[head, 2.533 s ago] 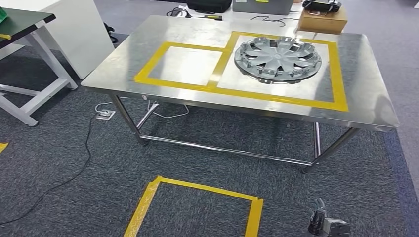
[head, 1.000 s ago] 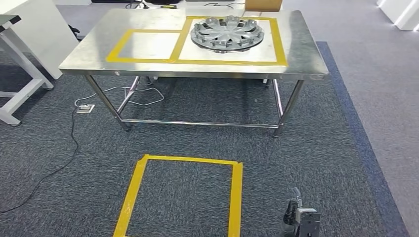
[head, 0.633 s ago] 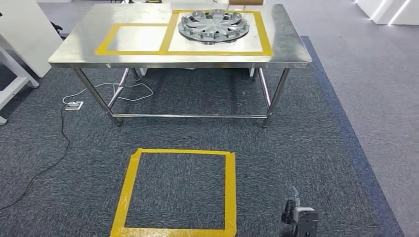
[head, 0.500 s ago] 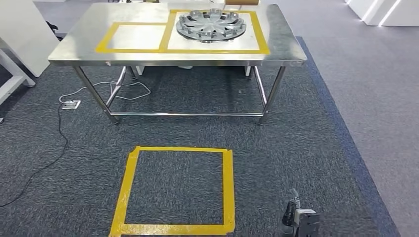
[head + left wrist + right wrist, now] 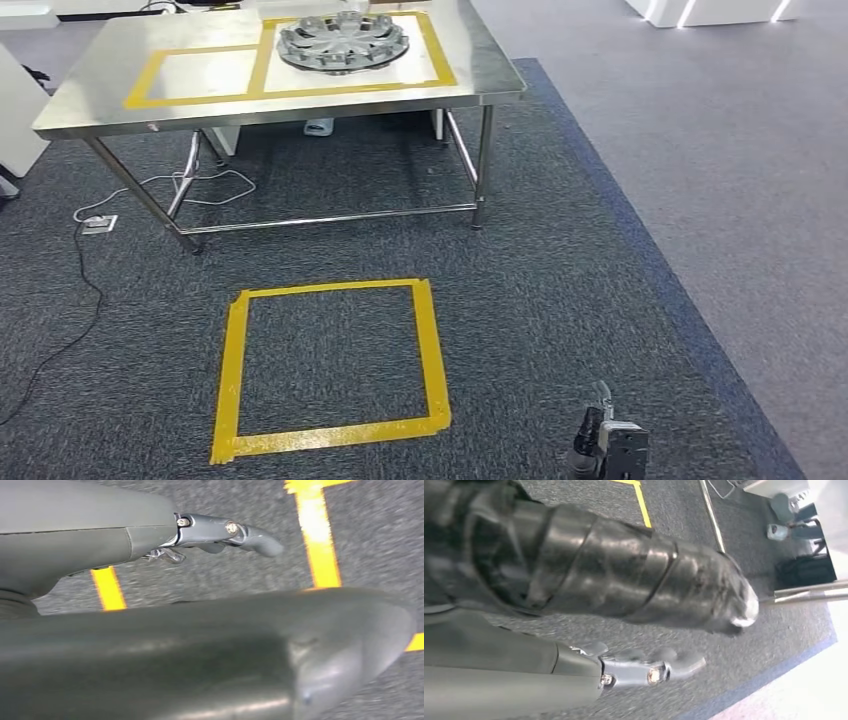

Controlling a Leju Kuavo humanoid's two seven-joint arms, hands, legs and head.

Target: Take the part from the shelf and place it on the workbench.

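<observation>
The part, a silver wheel cover (image 5: pixel 343 42), lies on the steel workbench (image 5: pixel 480 75) inside the right-hand of two yellow-taped squares, far ahead at the upper left of the head view. My right hand (image 5: pixel 605 450) hangs low at the bottom right, far from the bench. In the right wrist view the right hand (image 5: pixel 599 580) holds nothing, fingers stretched out over the carpet. The left hand (image 5: pixel 150 630) in its wrist view is also empty, with a finger (image 5: pixel 235 532) extended above yellow floor tape.
A yellow tape square (image 5: pixel 330 365) marks the dark carpet between me and the bench. A cable and socket (image 5: pixel 98 224) lie on the floor at the left. The carpet's blue edge (image 5: pixel 640 250) runs diagonally at the right, with grey floor beyond.
The whole view has shifted: the bench and wheel cover now sit farther away and to the upper left, and the floor square has come fully into view. My right hand hangs as before.
</observation>
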